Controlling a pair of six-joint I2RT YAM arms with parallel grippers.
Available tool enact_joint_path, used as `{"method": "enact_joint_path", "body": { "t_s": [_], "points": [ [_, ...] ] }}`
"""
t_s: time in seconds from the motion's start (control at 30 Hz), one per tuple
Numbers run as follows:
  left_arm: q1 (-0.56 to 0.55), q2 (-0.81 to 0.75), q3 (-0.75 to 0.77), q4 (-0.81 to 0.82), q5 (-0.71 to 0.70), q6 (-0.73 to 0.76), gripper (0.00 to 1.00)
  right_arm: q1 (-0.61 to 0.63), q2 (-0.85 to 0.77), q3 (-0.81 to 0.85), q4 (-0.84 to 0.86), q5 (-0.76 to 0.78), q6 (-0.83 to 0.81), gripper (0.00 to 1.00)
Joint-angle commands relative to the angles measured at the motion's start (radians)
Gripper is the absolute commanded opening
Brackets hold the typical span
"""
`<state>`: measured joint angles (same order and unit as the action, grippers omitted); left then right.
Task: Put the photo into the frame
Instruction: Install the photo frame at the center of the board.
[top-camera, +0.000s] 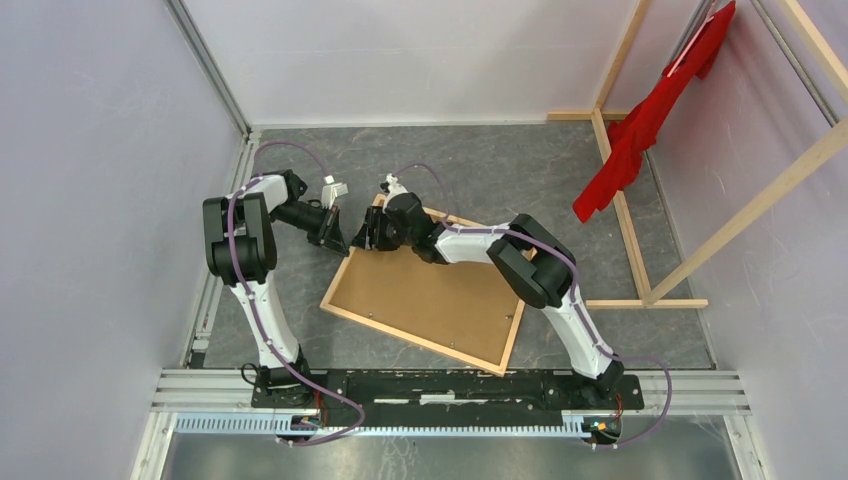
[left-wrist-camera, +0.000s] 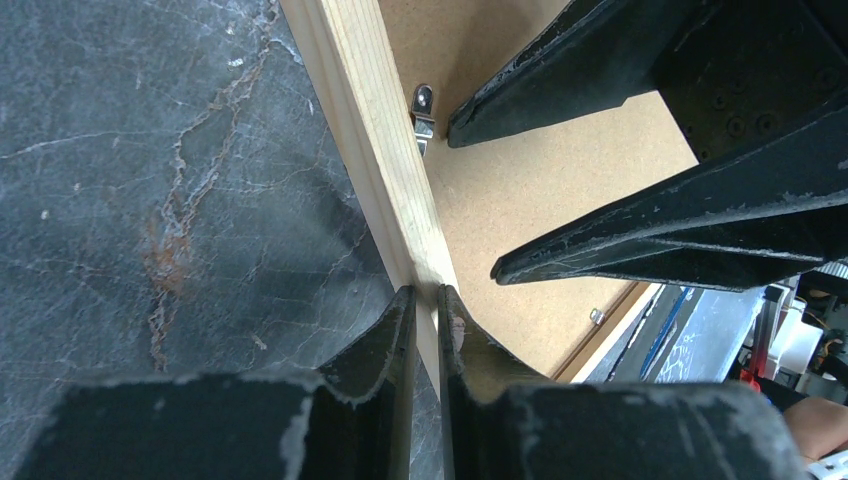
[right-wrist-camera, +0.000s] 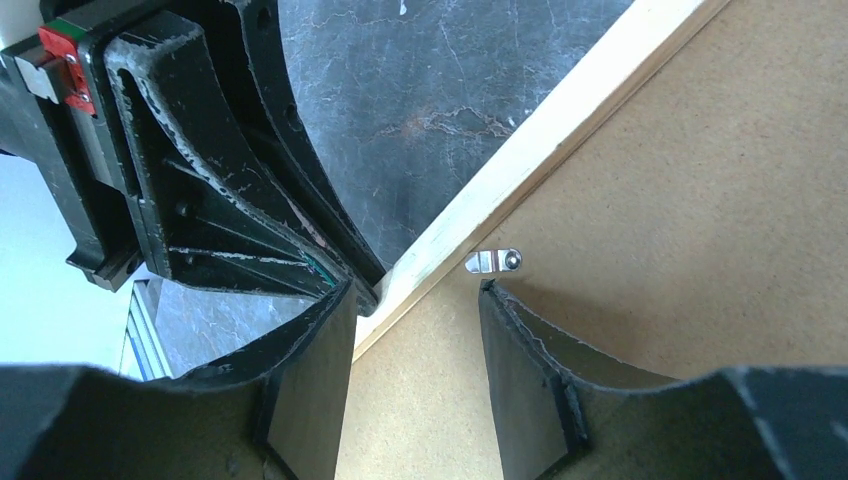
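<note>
The frame (top-camera: 412, 340) is laid backside up mid-table, skewed, with plenty of dark marbled tabletop (top-camera: 500, 170) left free along its far edge. Its thin pale wood rail is pinched near the middle of the left side by the left gripper (left-wrist-camera: 425, 300). The right gripper (right-wrist-camera: 415, 290) is held with jaws apart over the matte brown backing board (top-camera: 430, 290), right by a small shiny metal clip (right-wrist-camera: 493, 261).

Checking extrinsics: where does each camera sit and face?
Top external: overhead behind the robot, looking down on left arm, right arm, the frame.
Left wrist: looks along the left end effector pinching the frame's rim.
Right wrist: looks down the open right end effector at the backing board.
Shared: both wrist views show that rim and the metal clip.
</note>
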<state>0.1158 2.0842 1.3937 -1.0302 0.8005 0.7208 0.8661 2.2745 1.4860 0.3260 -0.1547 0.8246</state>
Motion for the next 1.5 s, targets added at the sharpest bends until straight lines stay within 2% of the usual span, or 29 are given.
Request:
{"method": "enact_joint_path", "body": {
  "t_s": [0.0,0.53,0.87,0.93,1.03,1.13,1.23,1.4,1.47],
  "points": [
    [-0.014,0.017,-0.035,0.023,-0.097,0.050,0.18,0.001,0.032,0.055,-0.018,0.017,-0.014,0.54],
    [-0.014,0.017,-0.039,0.022,-0.099,0.053,0.18,-0.004,0.075,0.091,-0.027,0.032,-0.018,0.54],
    [-0.014,0.015,-0.037,0.014,-0.094,0.057,0.18,-0.008,0.085,0.113,-0.030,0.056,-0.078,0.53],
    [-0.013,0.012,-0.033,0.006,-0.096,0.058,0.18,-0.007,0.065,0.117,-0.027,0.041,-0.114,0.54],
    [-0.004,0.011,-0.003,-0.022,-0.097,0.064,0.20,-0.003,-0.050,0.048,-0.009,0.020,-0.217,0.55],
    [0.023,0.017,0.050,-0.059,-0.097,0.065,0.27,0.000,-0.221,-0.098,-0.006,-0.038,-0.330,0.57],
    [0.052,-0.002,0.095,-0.087,-0.098,0.062,0.48,0.027,-0.403,-0.259,-0.082,-0.063,-0.473,0.61],
    [0.062,-0.094,0.098,-0.092,-0.124,0.048,0.68,0.119,-0.631,-0.514,-0.255,0.001,-0.631,0.67],
    [0.061,-0.135,0.092,-0.104,-0.128,0.049,0.70,0.170,-0.704,-0.597,-0.277,0.018,-0.652,0.67]
  ]
}}
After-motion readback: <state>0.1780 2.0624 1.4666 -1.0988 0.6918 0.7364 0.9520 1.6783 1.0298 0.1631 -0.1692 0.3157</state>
